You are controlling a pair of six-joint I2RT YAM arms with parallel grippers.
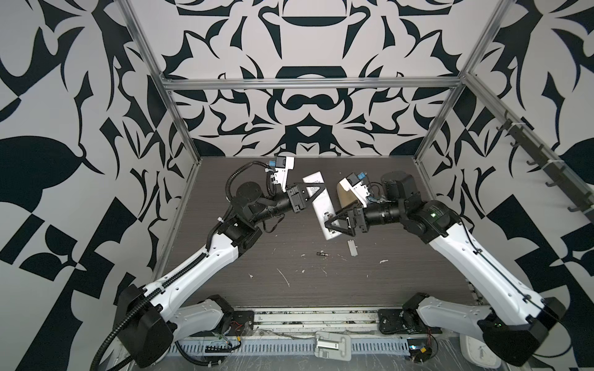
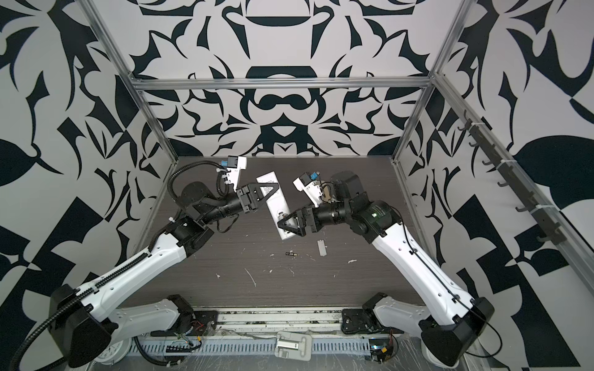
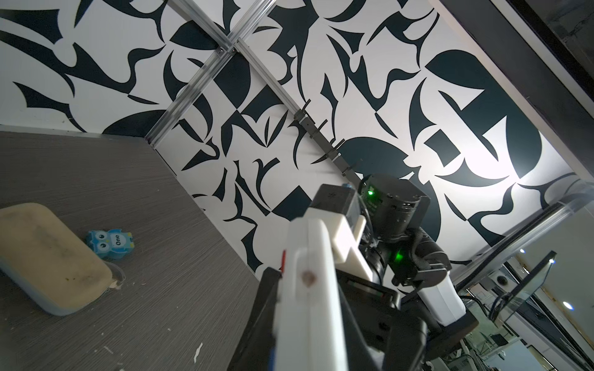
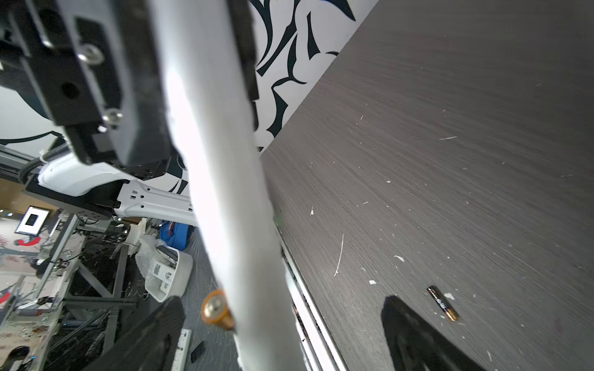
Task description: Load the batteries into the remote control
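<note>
I saw the cell closed in by walls (image 1: 308, 128) printed with a bold black-and-white pattern and held in a frame of aluminium rails (image 1: 308, 84). A dark strip of hooks (image 1: 533, 143) ran slantwise along the right-hand wall. The table (image 1: 369, 289) was dark grey with a wood grain, flecked with white scraps (image 1: 283, 277). In the left wrist view a bright glare (image 3: 475, 167) lay on the pattern. Beyond the cell, the right wrist view showed a cluttered workshop: grey floor (image 4: 218, 350), a white bin (image 4: 170, 279), a lit screen (image 4: 32, 220).

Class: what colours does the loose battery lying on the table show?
Black battery with a copper-gold end; clearest in the right wrist view.
</note>
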